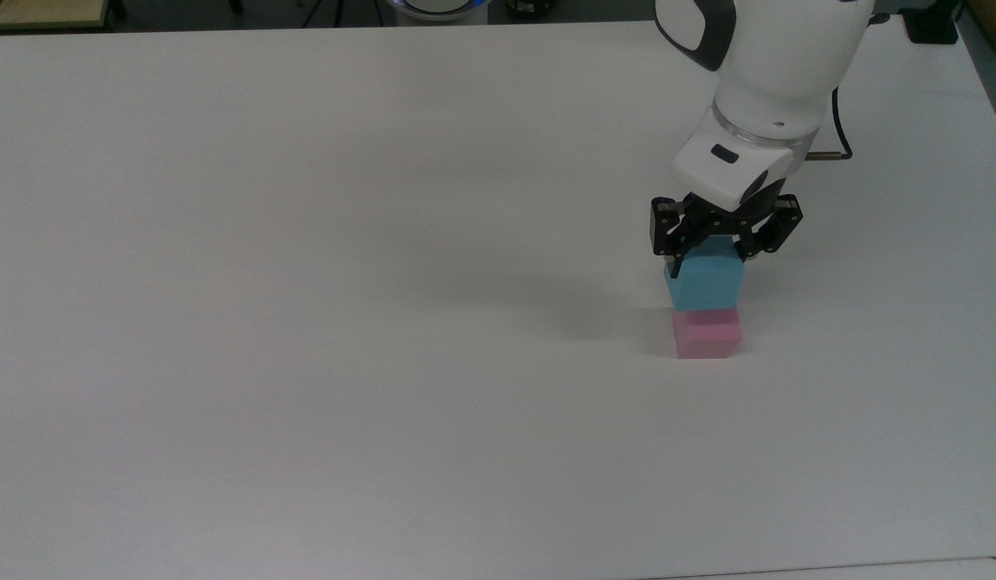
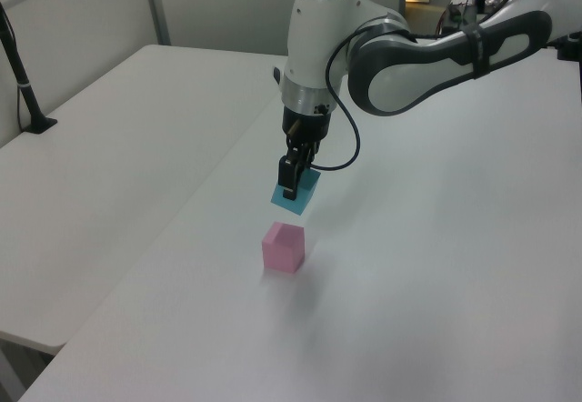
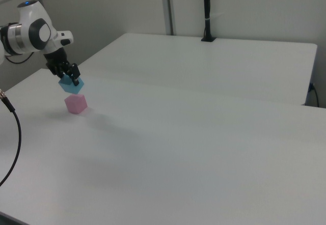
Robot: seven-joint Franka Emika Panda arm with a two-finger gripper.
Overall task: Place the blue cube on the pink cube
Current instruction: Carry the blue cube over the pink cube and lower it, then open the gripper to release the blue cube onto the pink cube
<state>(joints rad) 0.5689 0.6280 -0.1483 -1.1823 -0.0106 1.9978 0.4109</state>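
My gripper (image 1: 711, 259) is shut on the blue cube (image 1: 704, 283), which hangs in the air just above the pink cube (image 1: 707, 333). The pink cube (image 2: 283, 246) rests on the white table (image 1: 304, 322), and a small gap shows between it and the blue cube (image 2: 296, 193) in the left view. In the right view the blue cube (image 3: 71, 85) sits tilted in my gripper (image 3: 68, 74), slightly above the pink cube (image 3: 76, 104). My gripper (image 2: 290, 178) covers the blue cube's top face in the left view.
A second white table (image 2: 109, 165) adjoins this one on the left view's left. A black post (image 3: 207, 11) stands at its far edge. A black cable (image 3: 15, 148) hangs at the right view's left edge.
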